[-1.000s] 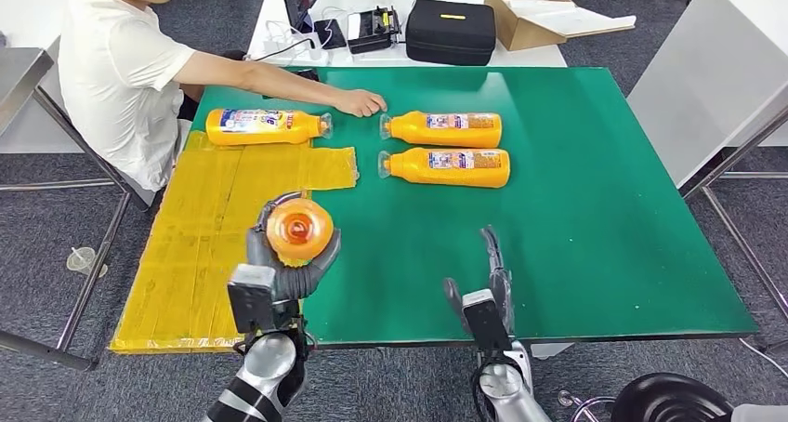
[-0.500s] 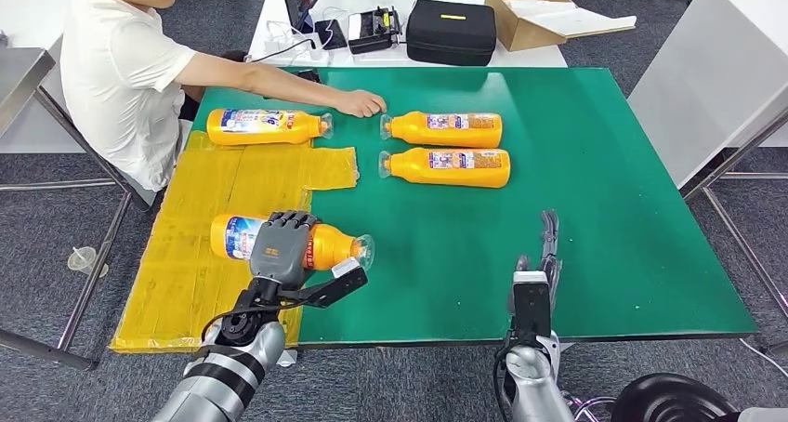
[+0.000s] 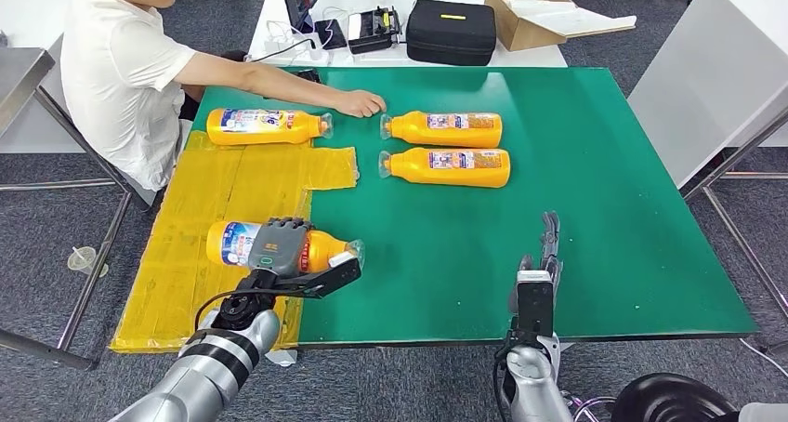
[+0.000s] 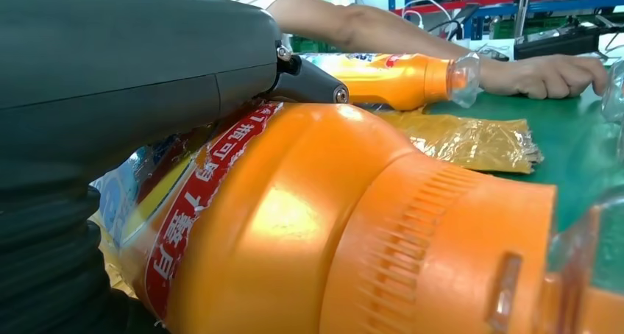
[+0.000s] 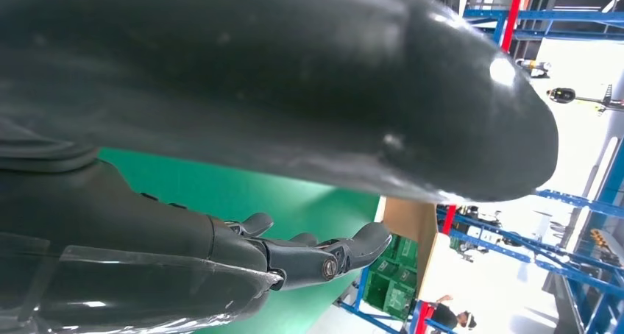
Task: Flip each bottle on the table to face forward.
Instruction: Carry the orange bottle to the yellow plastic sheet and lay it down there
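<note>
So the left hand (image 3: 282, 244) has its fingers (image 3: 288, 225) wrapped over the nearest bottle (image 3: 243, 241), which lies on its side on the yellow mat (image 3: 186, 283) at the near left of the worktop (image 3: 576, 208), clear cap pointing right toward the green. From the wrist camera the thumb sits over the label and the orange shoulder bulges out underneath. If it's setting this one down, I'd say the trick is to let the bottle settle flat before the fingers come off, because a round body like that will probably roll on a crinkly mat. The forearm comes in low from the near left, palm down on top of the bottle. The right hand (image 3: 546, 245) hangs at the near right edge holding nothing, fingers straight and apart, pointing away over the green. Further back, another bottle lies at the far end of the mat (image 3: 265, 126), and two more (image 3: 444, 128) sit side by side on the green. A person's hand (image 3: 361, 102) rests between them.
</note>
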Motion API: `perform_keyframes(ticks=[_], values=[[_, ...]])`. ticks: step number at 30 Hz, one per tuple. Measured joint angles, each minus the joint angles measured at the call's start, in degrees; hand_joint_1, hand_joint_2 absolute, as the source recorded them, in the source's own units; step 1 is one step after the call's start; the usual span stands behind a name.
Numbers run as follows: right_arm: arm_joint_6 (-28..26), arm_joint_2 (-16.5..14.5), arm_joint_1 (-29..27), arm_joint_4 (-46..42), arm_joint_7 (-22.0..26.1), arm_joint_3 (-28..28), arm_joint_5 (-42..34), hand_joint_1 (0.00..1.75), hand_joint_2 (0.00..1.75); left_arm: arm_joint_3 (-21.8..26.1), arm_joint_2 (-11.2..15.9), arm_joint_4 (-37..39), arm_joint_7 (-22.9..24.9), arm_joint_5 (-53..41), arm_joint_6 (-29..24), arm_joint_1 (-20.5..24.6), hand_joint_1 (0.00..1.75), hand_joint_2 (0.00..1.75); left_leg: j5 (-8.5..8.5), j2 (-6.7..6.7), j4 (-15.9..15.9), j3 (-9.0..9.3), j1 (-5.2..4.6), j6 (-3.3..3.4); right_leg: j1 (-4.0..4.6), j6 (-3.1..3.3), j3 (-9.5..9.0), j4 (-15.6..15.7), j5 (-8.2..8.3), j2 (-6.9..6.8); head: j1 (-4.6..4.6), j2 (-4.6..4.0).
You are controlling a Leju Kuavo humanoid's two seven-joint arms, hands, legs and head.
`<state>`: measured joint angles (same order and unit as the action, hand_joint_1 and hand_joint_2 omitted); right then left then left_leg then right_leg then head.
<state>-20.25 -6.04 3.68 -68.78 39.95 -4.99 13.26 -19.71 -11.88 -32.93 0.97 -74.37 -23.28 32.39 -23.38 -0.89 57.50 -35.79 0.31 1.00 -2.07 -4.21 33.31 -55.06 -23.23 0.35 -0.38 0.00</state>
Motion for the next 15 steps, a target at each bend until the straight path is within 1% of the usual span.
perform_keyframes(ticks=[2,3,6,7,10,15], values=[[0.4,0.0,0.0,0.0,0.0,0.2,-0.2,0.00,0.00,0.0,0.0,0.6,0.8,0.2,1.5,0.4,1.75,1.75,0.00,0.00,0.0,0.00,0.00,0.00,0.00,0.00,0.00,0.0,0.00,0.00,-0.01,0.00],[0.7,0.0,0.1,0.1,0.0,0.3,-0.3,0.00,0.00,0.0,0.1,1.0,1.3,0.5,2.5,0.8,1.67,1.75,0.00,0.00,0.0,0.00,0.00,0.00,0.00,0.00,-0.01,0.0,0.00,0.00,0.00,0.00],[1.7,-0.1,0.2,0.3,0.0,0.8,-0.9,0.00,0.00,0.0,0.2,2.4,2.2,1.8,4.1,2.3,0.38,1.75,0.00,0.00,0.0,0.00,0.00,0.00,0.00,0.00,-0.02,0.0,0.00,0.00,0.00,0.00],[1.9,-0.1,0.3,0.4,0.0,0.9,-1.0,0.00,0.00,0.0,0.3,2.9,2.3,2.4,4.3,2.7,0.02,1.75,0.00,0.00,0.0,0.00,0.00,0.00,0.00,0.00,-0.02,0.0,0.01,0.00,0.00,0.00],[2.3,-0.1,0.3,0.6,0.0,1.1,-1.3,0.00,0.00,0.1,0.4,3.8,1.3,4.9,6.8,3.5,0.00,1.75,0.01,-0.01,0.0,0.01,0.00,0.00,0.00,0.00,-0.02,0.0,0.01,-0.01,-0.01,0.00],[3.2,-0.2,0.7,0.9,0.0,1.8,-2.2,0.00,0.00,0.2,0.4,4.8,-3.6,9.1,13.0,4.6,0.00,1.75,0.01,-0.01,0.0,0.00,0.00,0.00,0.00,0.00,-0.03,0.0,0.00,-0.01,-0.01,0.00]])
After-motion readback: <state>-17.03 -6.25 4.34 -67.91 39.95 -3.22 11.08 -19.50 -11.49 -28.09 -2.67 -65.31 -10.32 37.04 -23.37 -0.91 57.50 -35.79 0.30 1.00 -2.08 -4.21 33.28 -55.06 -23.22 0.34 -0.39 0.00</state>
